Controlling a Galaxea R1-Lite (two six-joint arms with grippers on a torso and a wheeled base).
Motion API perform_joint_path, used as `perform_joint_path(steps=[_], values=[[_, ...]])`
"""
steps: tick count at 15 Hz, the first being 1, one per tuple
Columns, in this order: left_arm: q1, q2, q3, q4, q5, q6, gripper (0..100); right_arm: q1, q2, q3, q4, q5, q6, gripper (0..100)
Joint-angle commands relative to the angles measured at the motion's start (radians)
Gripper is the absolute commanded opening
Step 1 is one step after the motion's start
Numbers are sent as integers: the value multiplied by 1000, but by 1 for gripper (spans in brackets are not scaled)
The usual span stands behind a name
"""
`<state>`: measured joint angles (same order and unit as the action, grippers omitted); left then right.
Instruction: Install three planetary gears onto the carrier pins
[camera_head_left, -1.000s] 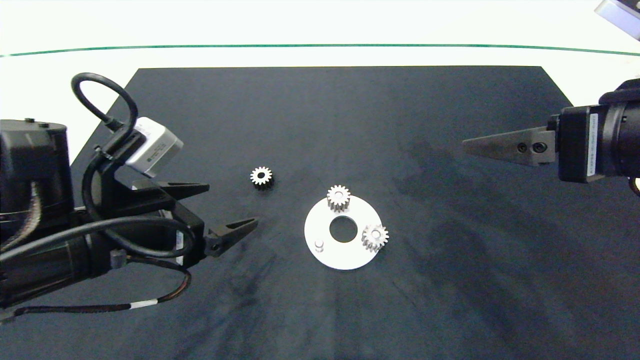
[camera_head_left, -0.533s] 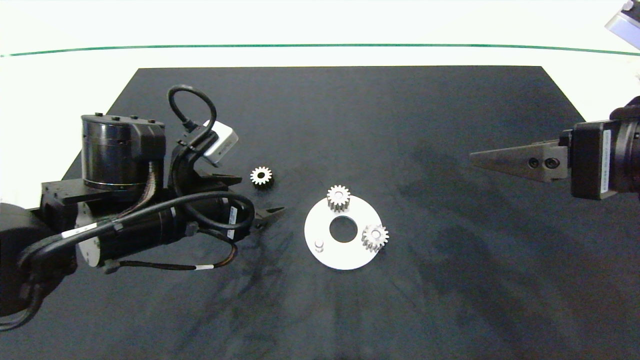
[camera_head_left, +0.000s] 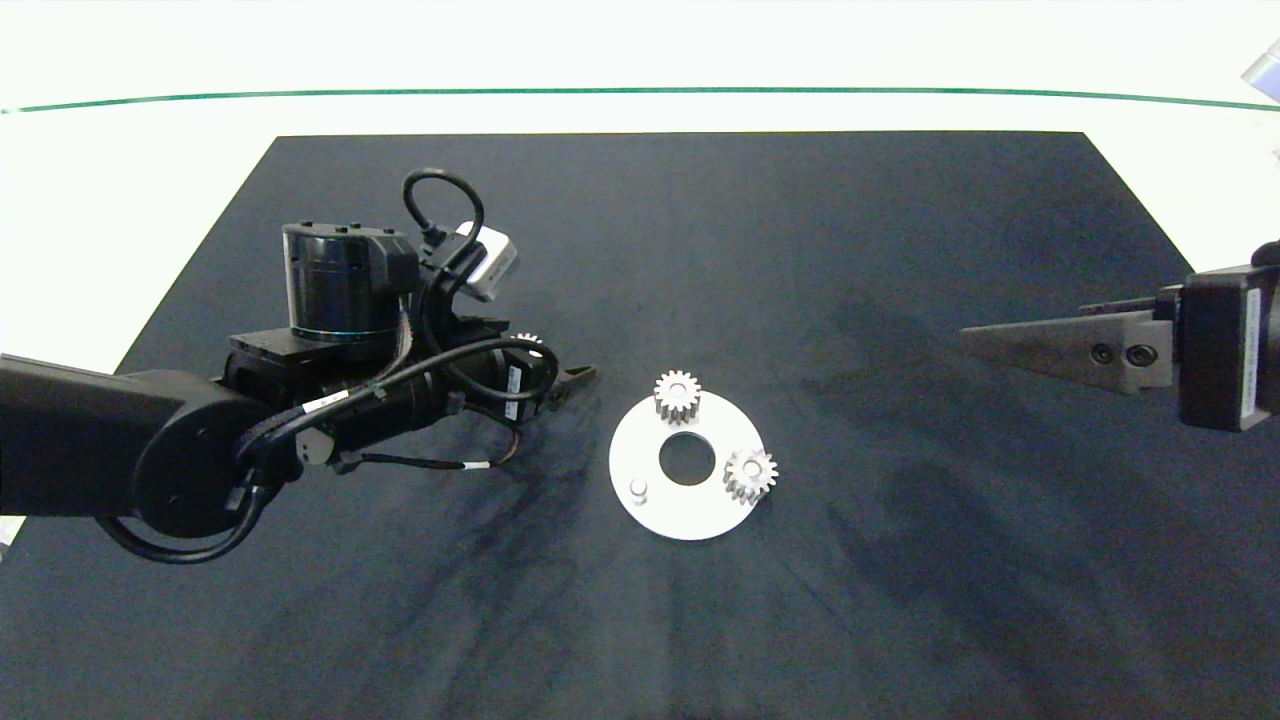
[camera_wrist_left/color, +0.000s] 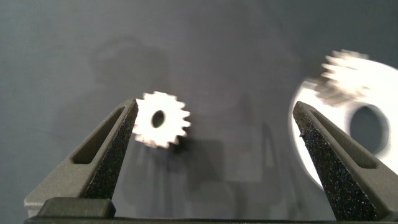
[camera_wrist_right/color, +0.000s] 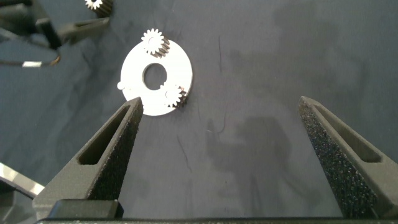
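A white disc (camera_head_left: 650, 455) with a large centre hole lies mid-mat. Two planetary gears (camera_head_left: 677, 394) (camera_head_left: 750, 474) sit on its carrier pins; a third pin (camera_head_left: 638, 488) stands bare. The loose third gear (camera_wrist_left/color: 160, 120) lies flat on the mat between my left gripper's (camera_wrist_left/color: 214, 106) open fingers, close to one finger and apart from the other. In the head view my left arm covers most of that gear (camera_head_left: 529, 340). My right gripper (camera_head_left: 975, 338) hovers open far to the disc's right, holding nothing.
A black mat (camera_head_left: 900, 560) covers the table, with white tabletop beyond its edges and a green line (camera_head_left: 640, 91) at the back. The left arm's wrist and cable (camera_head_left: 440, 195) rise just left of the disc.
My left arm has swung right and away from me until its open fingers straddle the loose gear. The right gripper has drawn back a little toward the right edge.
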<state>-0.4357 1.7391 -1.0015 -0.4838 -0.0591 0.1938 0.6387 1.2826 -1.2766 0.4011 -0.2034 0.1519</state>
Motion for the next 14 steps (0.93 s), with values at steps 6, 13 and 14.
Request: perform_joint_path(steps=[6, 13, 14], values=[[117, 57, -19, -36, -1, 42, 100, -8, -15, 28, 1, 15, 1, 100], [106, 59, -14, -35, -2, 49, 96, -8, -17, 29, -1, 15, 1, 100], [106, 59, -12, -35, -1, 49, 95, -8, -17, 29, -1, 15, 1, 100]])
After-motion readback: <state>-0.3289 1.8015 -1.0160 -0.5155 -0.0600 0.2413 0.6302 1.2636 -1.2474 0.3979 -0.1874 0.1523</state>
